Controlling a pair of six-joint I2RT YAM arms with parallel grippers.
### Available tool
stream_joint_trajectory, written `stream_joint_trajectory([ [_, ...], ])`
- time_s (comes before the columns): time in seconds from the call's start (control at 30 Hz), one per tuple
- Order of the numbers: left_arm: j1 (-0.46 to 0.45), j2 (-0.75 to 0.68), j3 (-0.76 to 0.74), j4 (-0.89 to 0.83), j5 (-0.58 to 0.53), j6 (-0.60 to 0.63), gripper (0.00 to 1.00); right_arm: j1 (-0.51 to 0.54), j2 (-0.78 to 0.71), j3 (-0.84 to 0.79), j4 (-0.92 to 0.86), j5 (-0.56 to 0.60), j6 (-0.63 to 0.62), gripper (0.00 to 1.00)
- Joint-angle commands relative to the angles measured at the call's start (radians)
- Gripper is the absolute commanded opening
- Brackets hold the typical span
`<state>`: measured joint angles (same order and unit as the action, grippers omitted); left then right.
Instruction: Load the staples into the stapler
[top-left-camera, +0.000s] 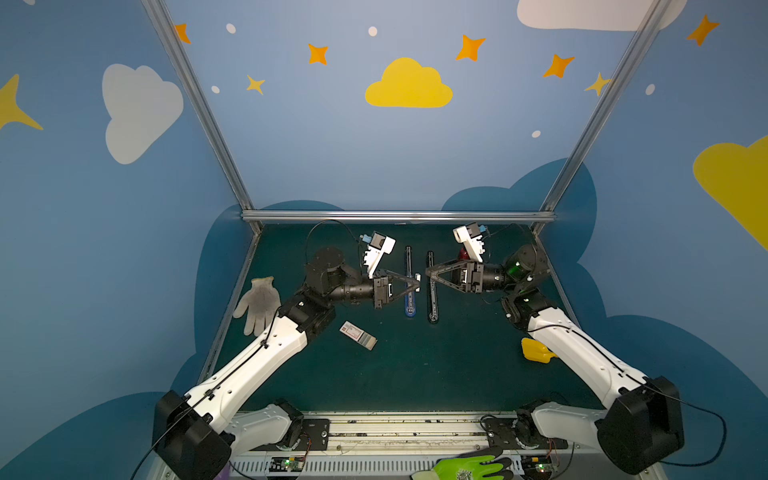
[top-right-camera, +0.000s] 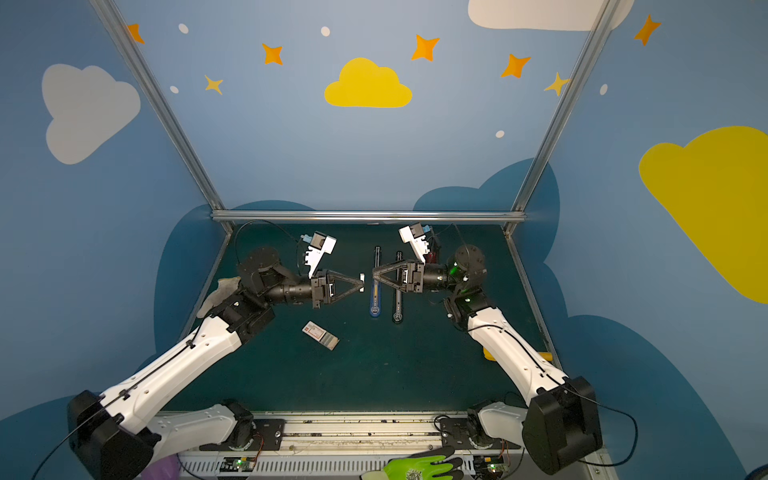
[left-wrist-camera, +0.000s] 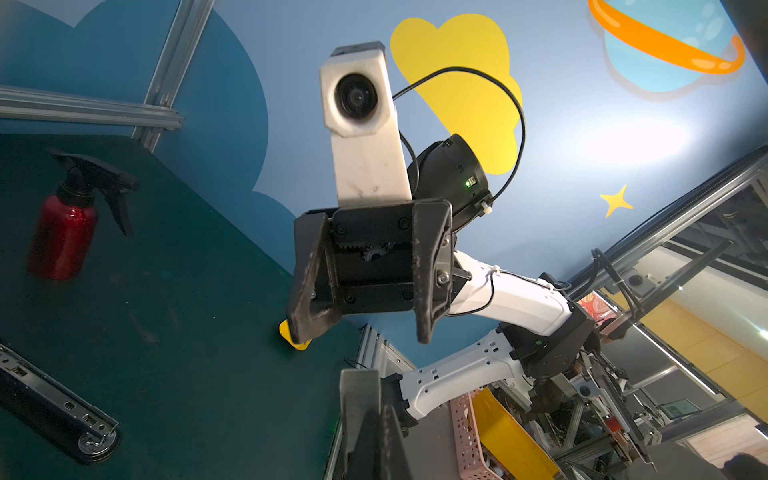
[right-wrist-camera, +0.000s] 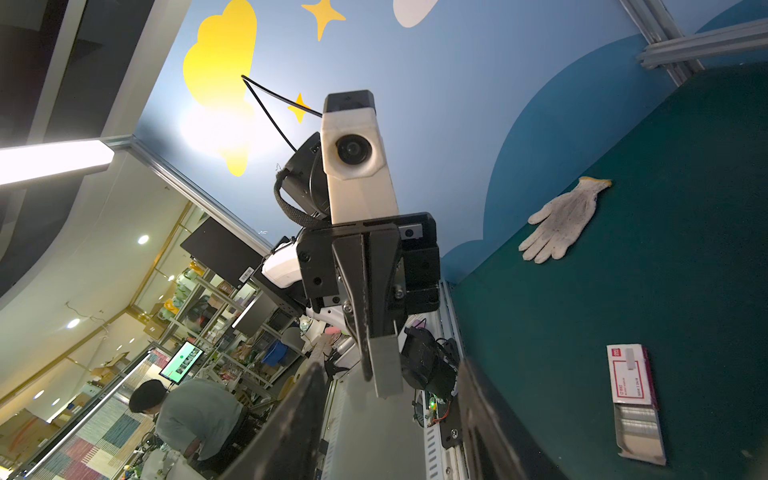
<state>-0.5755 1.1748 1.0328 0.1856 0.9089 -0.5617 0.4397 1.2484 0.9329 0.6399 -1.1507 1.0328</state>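
The stapler lies opened flat mid-table in both top views, as a blue half (top-left-camera: 410, 297) and a black half (top-left-camera: 432, 299). Just above it my left gripper (top-left-camera: 417, 282) (left-wrist-camera: 374, 419) is shut on a short grey strip of staples (left-wrist-camera: 359, 399) (right-wrist-camera: 386, 370) that sticks out of its tip. My right gripper (top-left-camera: 428, 273) (right-wrist-camera: 388, 374) faces it tip to tip, open and holding nothing, its fingers (right-wrist-camera: 291, 415) just short of the strip. The staples box (top-left-camera: 358, 335) (right-wrist-camera: 629, 382) lies nearer the front left, white with a red mark, its tray slid out.
A white knit glove (top-left-camera: 259, 303) lies by the left wall. A yellow object (top-left-camera: 536, 351) sits beside the right arm. A red spray bottle (left-wrist-camera: 62, 237) stands at the back right. A green glove (top-left-camera: 469, 467) rests on the front rail.
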Motion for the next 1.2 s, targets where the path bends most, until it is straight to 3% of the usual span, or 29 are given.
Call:
stream_joint_trajectory([
  [0.0, -0.005, -0.002, 0.006, 0.038, 0.017, -0.005, 0.04, 0.016, 0.009, 0.042, 0.038, -0.021, -0.009, 0.51],
  [0.33, -0.006, 0.01, 0.011, 0.035, 0.02, -0.004, 0.04, 0.045, 0.028, 0.074, 0.04, -0.033, -0.005, 0.42],
  [0.6, -0.01, 0.011, 0.018, 0.035, 0.021, -0.001, 0.04, 0.056, 0.046, 0.085, 0.04, -0.042, -0.007, 0.44],
  [1.17, -0.011, 0.011, 0.029, 0.02, 0.016, 0.013, 0.04, 0.071, 0.054, 0.093, 0.04, -0.072, -0.019, 0.25],
])
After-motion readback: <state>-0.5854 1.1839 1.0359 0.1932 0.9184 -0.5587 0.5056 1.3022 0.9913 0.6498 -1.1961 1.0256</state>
